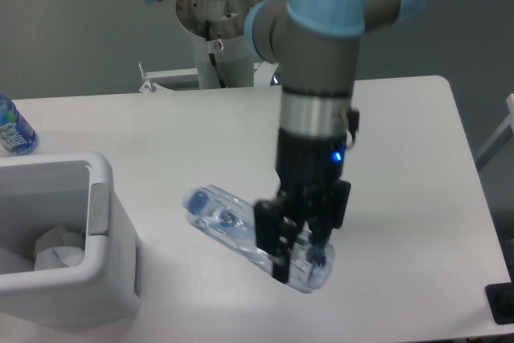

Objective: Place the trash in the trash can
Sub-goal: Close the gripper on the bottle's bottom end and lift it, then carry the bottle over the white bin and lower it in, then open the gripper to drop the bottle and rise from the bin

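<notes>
- I see the gripper [299, 256] at lower centre of the frame, its dark fingers [271, 234] clamped on the wide end of the crushed clear plastic bottle [233, 226].
- The bottle slants from its capped neck at centre-left down to its base at lower centre, under the fingers. It reads as lifted off the table [418, 158], though I cannot confirm a gap beneath it; the bottle is motion-blurred.
- The arm's wrist [317, 118] stands nearly vertical above the gripper, with a blue indicator light lit on its lower section.
- The trash can [104, 238] sits at lower left, well apart from the bottle, its open top facing up.
- Inside the can lies a crumpled white paper wrapper [58, 248], resting against the right inner wall.
- An upright bottle with a blue label [12, 128] stands at the left edge of the frame, on the table behind the can.
- The robot's base column [218, 34] rises at upper centre, behind the table's far edge.
</notes>
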You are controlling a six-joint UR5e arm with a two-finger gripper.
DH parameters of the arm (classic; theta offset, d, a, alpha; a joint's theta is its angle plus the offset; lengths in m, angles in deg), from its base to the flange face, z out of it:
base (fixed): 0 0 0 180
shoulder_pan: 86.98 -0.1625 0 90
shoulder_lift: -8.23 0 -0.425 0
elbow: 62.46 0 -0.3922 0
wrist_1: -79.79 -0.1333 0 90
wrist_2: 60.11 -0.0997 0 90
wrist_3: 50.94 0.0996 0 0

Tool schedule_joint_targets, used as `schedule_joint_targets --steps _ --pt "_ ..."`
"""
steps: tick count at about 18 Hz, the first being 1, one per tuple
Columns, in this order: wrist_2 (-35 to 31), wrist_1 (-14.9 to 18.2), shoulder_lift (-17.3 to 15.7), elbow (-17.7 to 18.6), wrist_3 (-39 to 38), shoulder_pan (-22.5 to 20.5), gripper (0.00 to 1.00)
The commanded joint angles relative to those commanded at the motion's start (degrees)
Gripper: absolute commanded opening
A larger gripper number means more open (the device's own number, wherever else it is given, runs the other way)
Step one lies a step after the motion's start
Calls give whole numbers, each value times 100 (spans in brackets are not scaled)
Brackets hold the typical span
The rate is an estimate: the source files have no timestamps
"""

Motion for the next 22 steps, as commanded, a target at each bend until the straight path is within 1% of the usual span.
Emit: schedule_joint_targets --steps 3,5,8,10,13,16,18,20,22 --pt "0 -229 -97 0 237 307 63" --pt "-9 -256 -141 0 334 545 63" --pt "-9 -283 -124 9 483 887 63" --pt "-9 -291 -80 52 711 1168 63" --pt "0 -291 122 27 1159 1538 63" --pt "0 -291 245 35 1510 1741 63" --pt "-9 -291 315 62 1731 1872 65" --pt "0 -300 342 62 1801 1917 81" --pt "0 -300 342 44 1872 1917 100"
